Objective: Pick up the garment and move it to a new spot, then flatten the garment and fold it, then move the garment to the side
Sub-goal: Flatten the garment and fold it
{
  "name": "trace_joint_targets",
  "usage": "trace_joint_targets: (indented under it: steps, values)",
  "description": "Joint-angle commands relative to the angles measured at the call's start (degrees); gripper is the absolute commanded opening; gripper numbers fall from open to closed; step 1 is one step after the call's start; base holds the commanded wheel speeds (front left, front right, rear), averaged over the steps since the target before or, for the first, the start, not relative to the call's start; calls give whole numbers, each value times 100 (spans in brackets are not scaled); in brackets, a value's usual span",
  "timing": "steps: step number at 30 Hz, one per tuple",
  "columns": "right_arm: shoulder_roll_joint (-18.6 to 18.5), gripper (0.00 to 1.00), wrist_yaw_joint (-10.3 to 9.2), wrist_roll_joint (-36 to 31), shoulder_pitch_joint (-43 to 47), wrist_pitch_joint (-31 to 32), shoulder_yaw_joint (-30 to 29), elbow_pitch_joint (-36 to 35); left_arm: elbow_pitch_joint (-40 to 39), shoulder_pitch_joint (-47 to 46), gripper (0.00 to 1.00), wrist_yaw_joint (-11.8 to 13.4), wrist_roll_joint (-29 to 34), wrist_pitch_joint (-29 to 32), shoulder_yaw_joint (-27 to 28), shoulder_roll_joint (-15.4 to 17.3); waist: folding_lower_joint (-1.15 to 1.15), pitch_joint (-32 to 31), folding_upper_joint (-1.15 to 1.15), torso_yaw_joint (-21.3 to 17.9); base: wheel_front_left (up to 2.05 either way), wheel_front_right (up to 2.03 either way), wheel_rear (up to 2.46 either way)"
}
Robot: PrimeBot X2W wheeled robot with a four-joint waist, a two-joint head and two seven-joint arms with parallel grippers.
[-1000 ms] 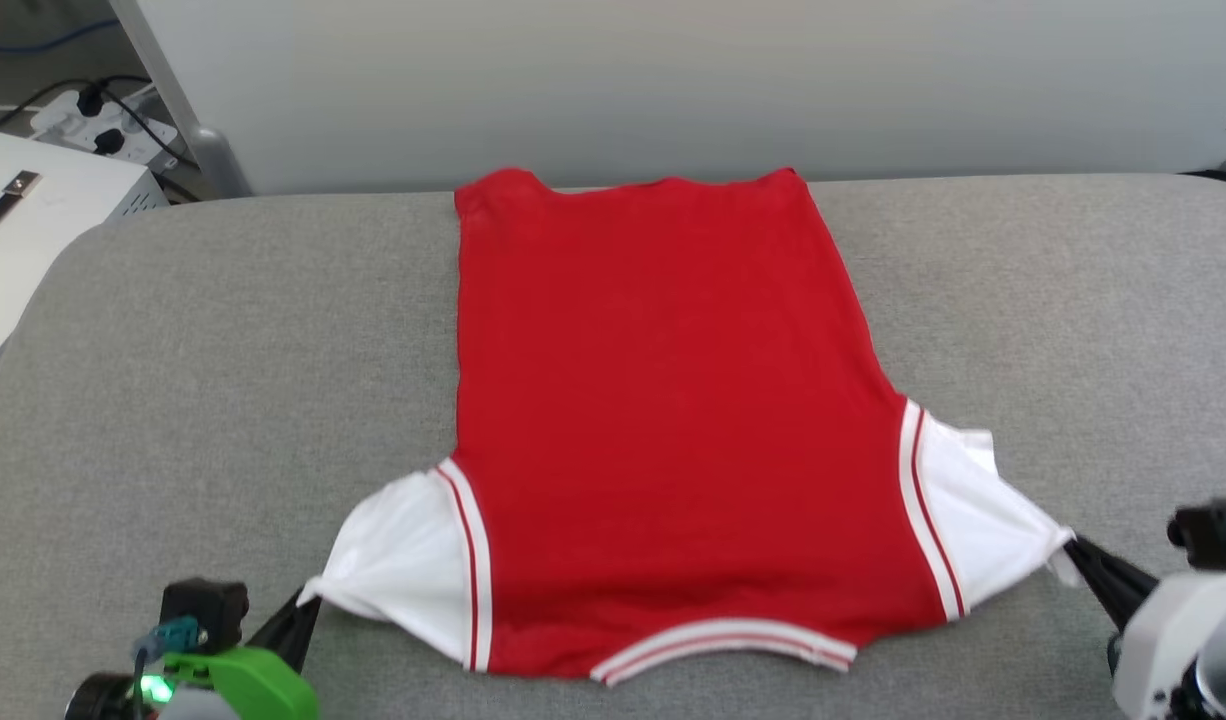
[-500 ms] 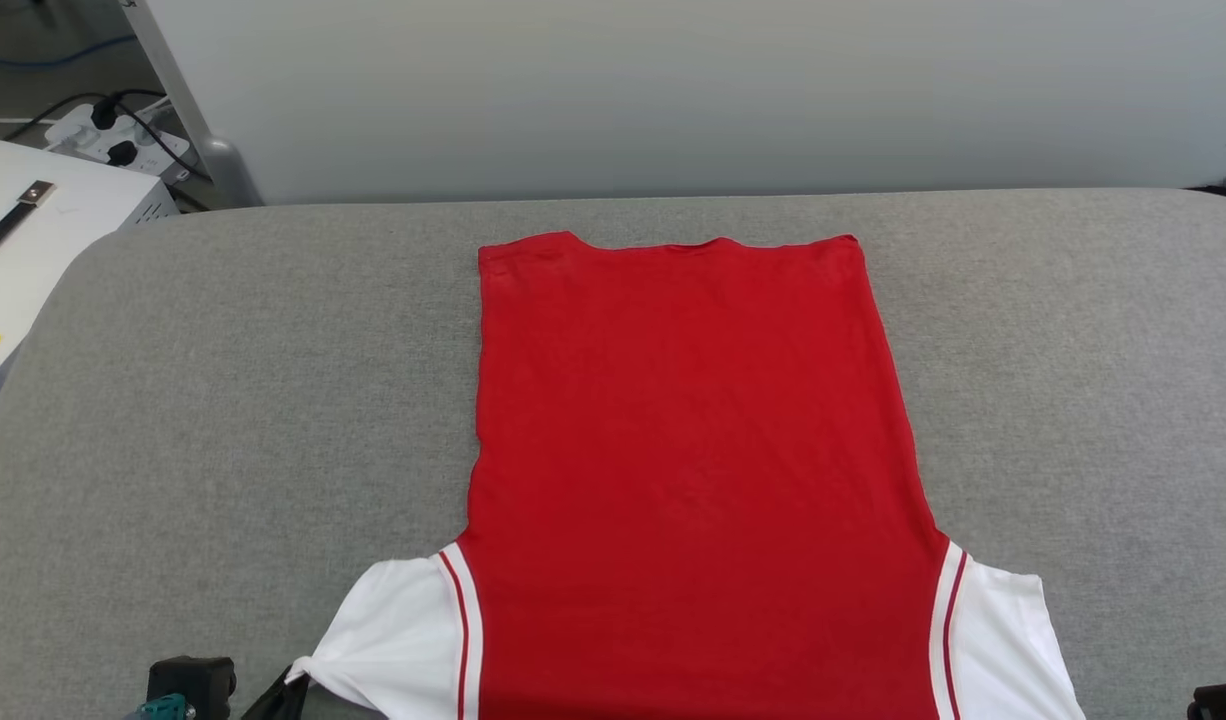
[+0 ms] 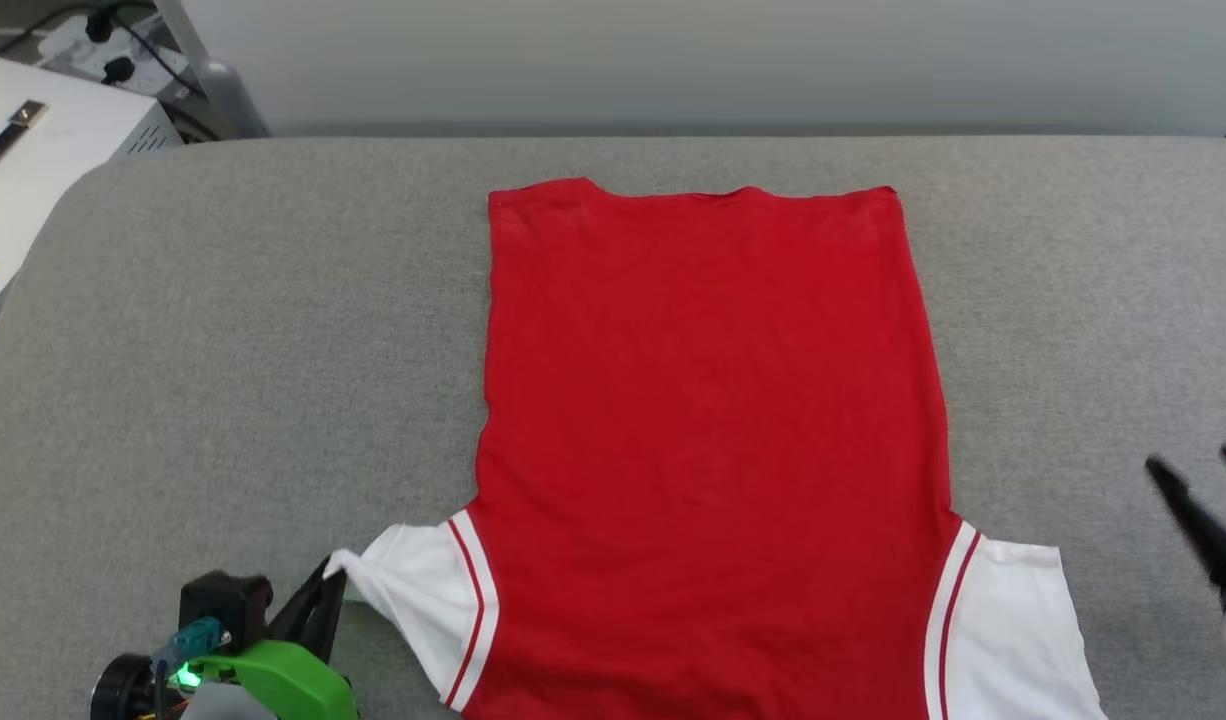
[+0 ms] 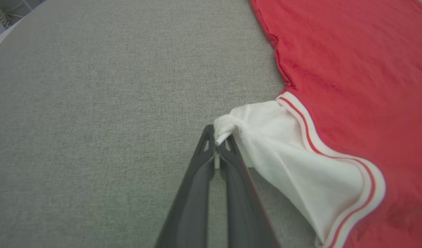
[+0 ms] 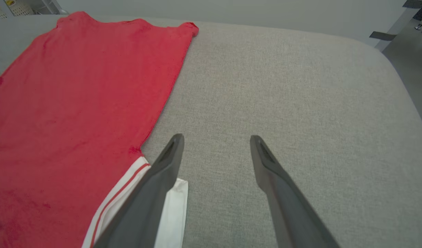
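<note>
On the grey bench (image 3: 223, 330) the garment (image 3: 713, 400) lay flat, red back up; the left tool (image 3: 328, 578) was clamped on its white sleeve (image 3: 418, 585), and the right tool (image 3: 1191, 460) stood apart, empty.

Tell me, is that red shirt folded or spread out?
Spread out: the garment lies flat, unfolded, both white sleeves out sideways.

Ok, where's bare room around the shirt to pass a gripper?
Widest: grey table left of the garment, out to the white box. Also the strip between its right edge and the open right gripper. Crowded near-left, where the left gripper pinches the white sleeve.
</note>
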Motion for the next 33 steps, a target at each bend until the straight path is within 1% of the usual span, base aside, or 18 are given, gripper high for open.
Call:
trace_joint_targets:
  steps: [1,4,8,10,14,17,21,23,26,27,30,33]
  values:
    - [-42,100,-5,-92,-429,96,-160,-192,-93,-190,0,57,134,-34,32,-33,0,387,0,251,0,0,0]
    - [-85,100,-5,-177,-1285,370,-352,-391,-291,-385,0,101,301,-34,69,-86,0,703,0,437,0,0,0]
    - [-255,100,-5,-135,-2661,1116,-276,-292,-497,-623,0,136,503,-34,141,-177,0,1137,0,712,0,0,0]
    - [-323,100,-5,-67,-3385,1628,-113,-52,-535,-723,0,103,593,-34,164,-227,0,1348,0,826,0,0,0]
    - [-394,100,-5,39,-4748,2980,288,721,-585,-955,0,47,830,-34,233,-367,0,1752,0,1068,0,0,0]
    - [-310,100,-5,68,-5648,4081,509,1347,-618,-1142,0,-51,995,-34,284,-500,0,2066,0,1280,0,0,0]
    - [-193,100,-5,-245,-6461,5023,764,1954,-613,-1372,0,-177,1192,-34,318,-662,0,2409,0,1497,0,0,0]
    - [-116,100,-5,-426,-6729,5338,828,2235,-612,-1470,0,-230,1286,-34,348,-755,0,2564,0,1595,0,0,0]
    - [-51,100,-5,-715,-6952,5565,947,2524,-602,-1556,0,-321,1360,-34,424,-901,0,2759,0,1701,0,0,0]
    - [15,100,-5,-861,-6996,5599,1004,2712,-553,-1588,0,-410,1422,-34,490,-995,0,2873,0,1759,0,0,0]
    - [139,100,-5,-952,-6924,5500,972,2967,-449,-1608,0,-516,1509,-34,561,-1103,0,2958,0,1794,0,0,0]
    - [213,100,-5,-1006,-6648,5460,1041,3196,-338,-1619,0,-637,1603,-34,646,-1192,0,2984,0,1799,0,0,0]
